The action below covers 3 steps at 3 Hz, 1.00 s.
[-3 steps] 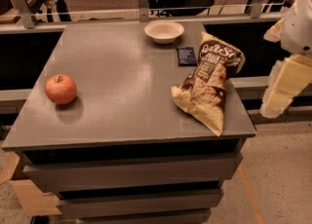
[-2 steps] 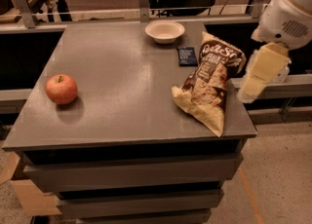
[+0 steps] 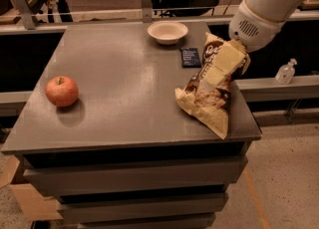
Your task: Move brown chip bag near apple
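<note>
Grey flat-topped table point(image 3: 124, 63). White rounded robot arm point(image 3: 269, 4) reaching down-left from upper right. Crinkly brown chip bag point(image 3: 207, 106) lying at right table edge, cream gripper point(image 3: 222, 66) over its upper half, unclear whether open or closed. Round red apple point(image 3: 62, 91) far left, well apart.

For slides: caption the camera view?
Gripper over the brown chip bag at the right edge of the table, apple far left.
</note>
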Motion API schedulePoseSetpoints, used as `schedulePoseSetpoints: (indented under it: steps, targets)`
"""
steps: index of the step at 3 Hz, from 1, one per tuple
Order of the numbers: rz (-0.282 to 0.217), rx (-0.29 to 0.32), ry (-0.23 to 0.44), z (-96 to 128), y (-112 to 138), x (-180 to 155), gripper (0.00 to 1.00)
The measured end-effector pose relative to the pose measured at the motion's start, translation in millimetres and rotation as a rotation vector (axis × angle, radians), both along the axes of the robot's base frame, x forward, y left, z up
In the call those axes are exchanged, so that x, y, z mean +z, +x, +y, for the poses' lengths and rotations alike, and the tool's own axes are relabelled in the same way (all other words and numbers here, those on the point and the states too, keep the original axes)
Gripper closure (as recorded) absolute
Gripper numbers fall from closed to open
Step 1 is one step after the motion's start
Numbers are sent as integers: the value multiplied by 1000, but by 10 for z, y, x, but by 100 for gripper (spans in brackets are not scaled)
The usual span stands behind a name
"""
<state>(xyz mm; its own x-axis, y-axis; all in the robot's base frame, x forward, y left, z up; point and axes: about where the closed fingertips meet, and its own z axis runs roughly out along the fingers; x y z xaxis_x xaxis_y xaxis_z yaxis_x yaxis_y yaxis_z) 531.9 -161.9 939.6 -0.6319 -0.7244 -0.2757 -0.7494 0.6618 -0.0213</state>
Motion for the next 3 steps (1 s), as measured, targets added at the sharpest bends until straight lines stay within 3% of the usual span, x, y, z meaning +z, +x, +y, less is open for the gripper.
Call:
schedulePoseSetpoints:
  steps: [2,3]
  targets:
    - [77,-280,-77,81,264,-555,0]
    - [96,-352,-92,78,367,-741,15]
